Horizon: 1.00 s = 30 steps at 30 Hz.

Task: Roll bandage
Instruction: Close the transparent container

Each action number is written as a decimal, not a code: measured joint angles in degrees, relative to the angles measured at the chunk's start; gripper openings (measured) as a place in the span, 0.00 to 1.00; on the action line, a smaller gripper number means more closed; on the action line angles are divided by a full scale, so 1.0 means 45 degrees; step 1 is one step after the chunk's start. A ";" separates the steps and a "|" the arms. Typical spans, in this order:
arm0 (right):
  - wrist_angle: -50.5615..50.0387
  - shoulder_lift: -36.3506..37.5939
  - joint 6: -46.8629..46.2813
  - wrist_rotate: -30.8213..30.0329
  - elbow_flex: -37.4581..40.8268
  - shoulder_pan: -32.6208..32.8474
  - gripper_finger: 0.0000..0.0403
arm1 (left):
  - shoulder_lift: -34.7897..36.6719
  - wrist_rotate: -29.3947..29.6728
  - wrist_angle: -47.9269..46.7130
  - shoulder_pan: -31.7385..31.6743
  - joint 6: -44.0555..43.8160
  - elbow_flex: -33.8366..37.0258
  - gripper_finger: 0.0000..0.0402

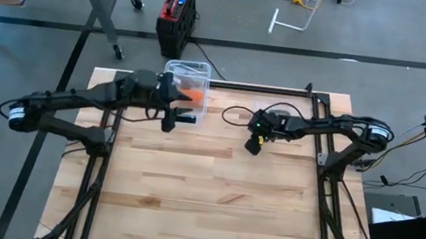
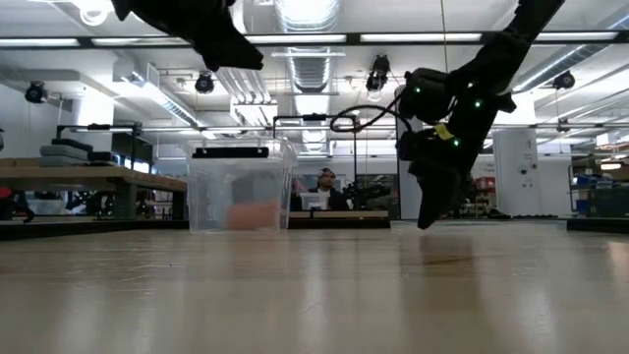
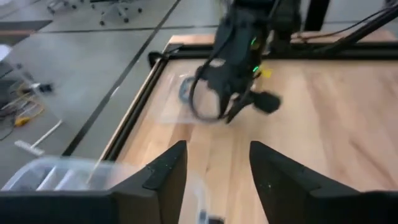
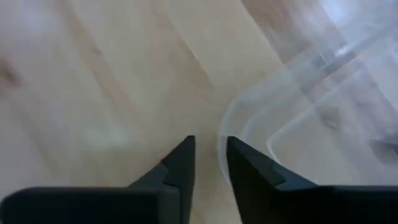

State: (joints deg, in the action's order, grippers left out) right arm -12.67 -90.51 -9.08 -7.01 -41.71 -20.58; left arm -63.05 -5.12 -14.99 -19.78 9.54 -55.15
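Note:
A clear plastic box [image 1: 186,83] stands at the table's far edge. An orange lump [image 1: 192,94], which I take for the bandage, lies inside it [image 2: 254,214]. My left gripper [image 3: 217,158] hangs open just on the near side of the box [image 1: 171,121], well above the table, with nothing between its fingers. A clear lid [image 3: 180,102] lies flat on the wood to the right of the box. My right gripper [image 4: 210,146] is down at the table [image 2: 425,218], open by a narrow gap, astride the lid's rim [image 4: 221,134]. My right gripper comes steeply from above, and the clear lid's rim [image 4: 221,134] runs into the narrow gap between its fingers. The lid lies flat on the table. I cannot tell whether either finger touches the rim.
A red and black case [image 1: 175,15] stands on the floor beyond the far edge. A black cable loop [image 1: 238,114] hangs by the right arm. Bare wood [image 1: 211,208] fills the near half of the table. A person [image 2: 324,182] sits far behind the box.

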 joint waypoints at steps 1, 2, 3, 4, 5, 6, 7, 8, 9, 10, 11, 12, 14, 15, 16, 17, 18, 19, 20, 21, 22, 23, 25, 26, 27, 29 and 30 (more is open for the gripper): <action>0.0033 0.0094 -0.0050 0.0329 -0.0005 0.0000 0.17 | 0.0147 0.0262 0.0027 0.0059 0.0034 0.0194 0.40; -0.0026 0.0215 -0.0078 0.0701 -0.0005 0.0005 0.14 | 0.0271 0.0507 0.0234 0.0067 0.0157 0.0349 0.39; -0.0061 0.0350 -0.0066 0.1121 -0.0005 0.0018 0.12 | 0.0386 0.0753 0.0453 0.0069 0.0301 0.0461 0.38; -0.0019 0.0473 -0.0031 0.1455 -0.0005 0.0045 0.09 | 0.0508 0.0980 0.0531 0.0065 0.0381 0.0549 0.37; -0.0020 0.0592 0.0005 0.1775 -0.0005 0.0043 0.06 | 0.0611 0.1178 0.0480 0.0065 0.0410 0.0585 0.36; -0.0105 0.0707 0.0041 0.1998 -0.0005 0.0055 0.03 | 0.0650 0.1335 0.0468 0.0039 0.0424 0.0587 0.36; -0.0196 0.0779 0.0106 0.2092 -0.0005 0.0110 0.02 | 0.0661 0.1454 0.0523 0.0031 0.0428 0.0585 0.35; -0.0240 0.0843 0.0228 0.2180 -0.0005 0.0195 0.01 | 0.0686 0.1586 0.0530 0.0030 0.0428 0.0582 0.34; -0.0289 0.0927 0.0369 0.2228 -0.0005 0.0297 0.01 | 0.0691 0.1611 0.0500 0.0027 0.0428 0.0582 0.33; -0.0350 0.1024 0.0674 0.2183 -0.0005 0.0455 0.01 | 0.0691 0.1610 0.0472 0.0031 0.0429 0.0582 0.32; -0.0373 0.1099 0.1077 0.2135 -0.0005 0.0651 0.01 | 0.0654 0.1606 0.0464 0.0031 0.0433 0.0582 0.31; -0.0363 0.1139 0.1611 0.2128 -0.0005 0.0869 0.01 | 0.0621 0.1602 0.0397 0.0031 0.0433 0.0569 0.31; -0.0442 0.1144 0.2477 0.2111 -0.0003 0.1272 0.01 | 0.0535 0.1602 -0.0040 0.0046 0.0538 0.0650 0.29; -0.0535 0.1156 0.2650 0.1999 0.0000 0.1444 0.01 | 0.0450 0.1601 -0.0068 0.0046 0.0745 0.0709 0.29; -0.0606 0.1183 0.2697 0.1899 -0.0013 0.1563 0.01 | 0.0375 0.1601 -0.0016 0.0047 0.0984 0.0742 0.29; -0.0976 0.1241 0.2765 0.1894 -0.0120 0.1623 0.01 | 0.0308 0.1601 0.0010 0.0046 0.1150 0.0772 0.29; -0.1499 0.1326 0.2920 0.1888 -0.0268 0.1632 0.01 | 0.0221 0.1601 0.0001 0.0046 0.1252 0.0791 0.29; -0.2036 0.1431 0.3088 0.1883 -0.0440 0.1627 0.02 | 0.0113 0.1601 0.0048 0.0046 0.1338 0.0791 0.29; -0.2501 0.1530 0.3317 0.1865 -0.0606 0.1626 0.03 | 0.0008 0.1597 0.0120 0.0046 0.1432 0.0791 0.29; -0.2835 0.1572 0.3596 0.1789 -0.0751 0.1592 0.05 | -0.0098 0.1597 0.0119 0.0046 0.1535 0.0791 0.29; -0.3086 0.1581 0.3834 0.1605 -0.0855 0.1548 0.07 | -0.0192 0.1597 0.0148 0.0046 0.1660 0.0791 0.29; -0.3348 0.1568 0.4018 0.1360 -0.0918 0.1462 0.09 | -0.0302 0.1597 0.0263 0.0046 0.1824 0.0791 0.29; -0.3586 0.1554 0.4103 0.0886 -0.0959 0.1193 0.13 | -0.0531 0.1596 0.0580 0.0046 0.2024 0.0791 0.29; -0.3425 0.1493 0.4127 0.0845 -0.0990 0.1068 0.14 | -0.0614 0.1597 0.0592 0.0046 0.2051 0.0791 0.29; -0.3224 0.1403 0.4226 0.0831 -0.1009 0.0970 0.16 | -0.0753 0.1602 0.0577 0.0046 0.2056 0.0791 0.29; -0.3394 0.1252 0.4553 0.0858 -0.0949 0.0790 0.18 | -0.0977 0.1615 0.0688 0.0046 0.2060 0.0786 0.28; -0.3409 0.1117 0.4631 0.0904 -0.0947 0.0725 0.18 | -0.1072 0.1621 0.0641 0.0046 0.2060 0.0791 0.28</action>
State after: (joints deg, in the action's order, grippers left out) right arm -28.01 -85.48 11.77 -2.94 -45.98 -17.32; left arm -67.88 2.17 -12.11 -19.57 18.81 -51.59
